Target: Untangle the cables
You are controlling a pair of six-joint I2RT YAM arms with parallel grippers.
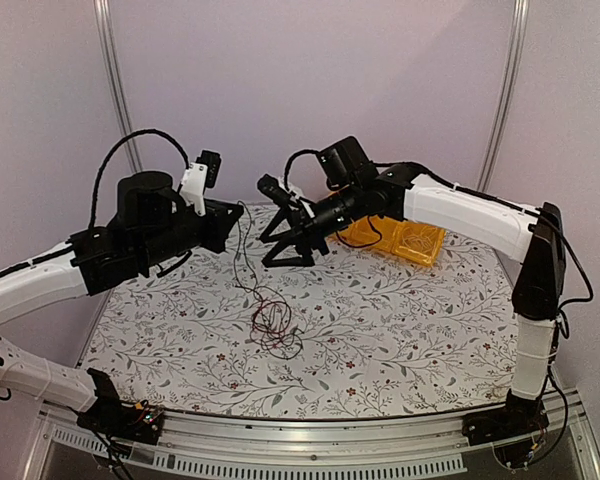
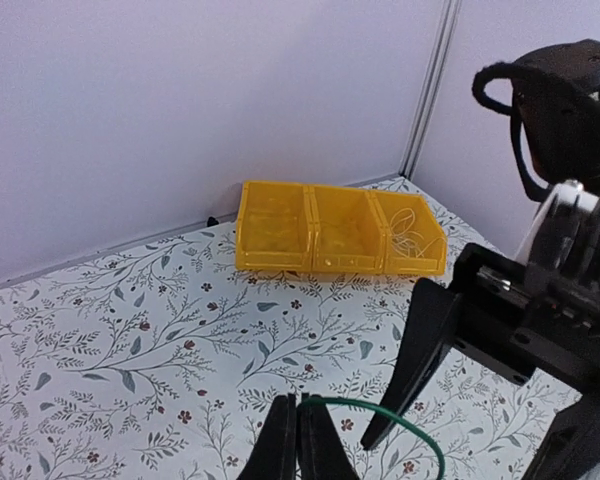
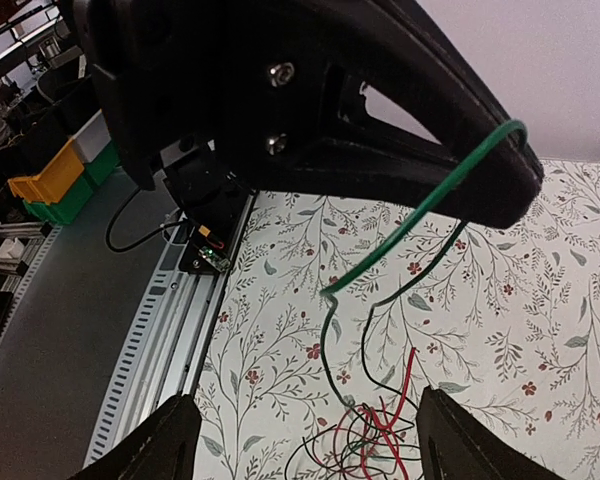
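The cables [image 1: 277, 325] lie as a small tangle of red, black and green wires on the floral table top. A green cable [image 1: 245, 255] rises from the tangle up to my left gripper [image 1: 235, 215], which is shut on a loop of it above the table. In the left wrist view the left gripper [image 2: 300, 405] pinches this green cable [image 2: 400, 412]. My right gripper [image 1: 270, 250] is open and empty, just right of the hanging cable. In the right wrist view the right gripper [image 3: 305, 400] looks down on the tangle [image 3: 380, 445] and the green cable [image 3: 420, 210].
A row of yellow bins [image 1: 400, 240] stands at the back right of the table; in the left wrist view the bins [image 2: 335, 228] show thin pale wires in the right one. A metal rail [image 3: 170, 320] runs along the table's near edge.
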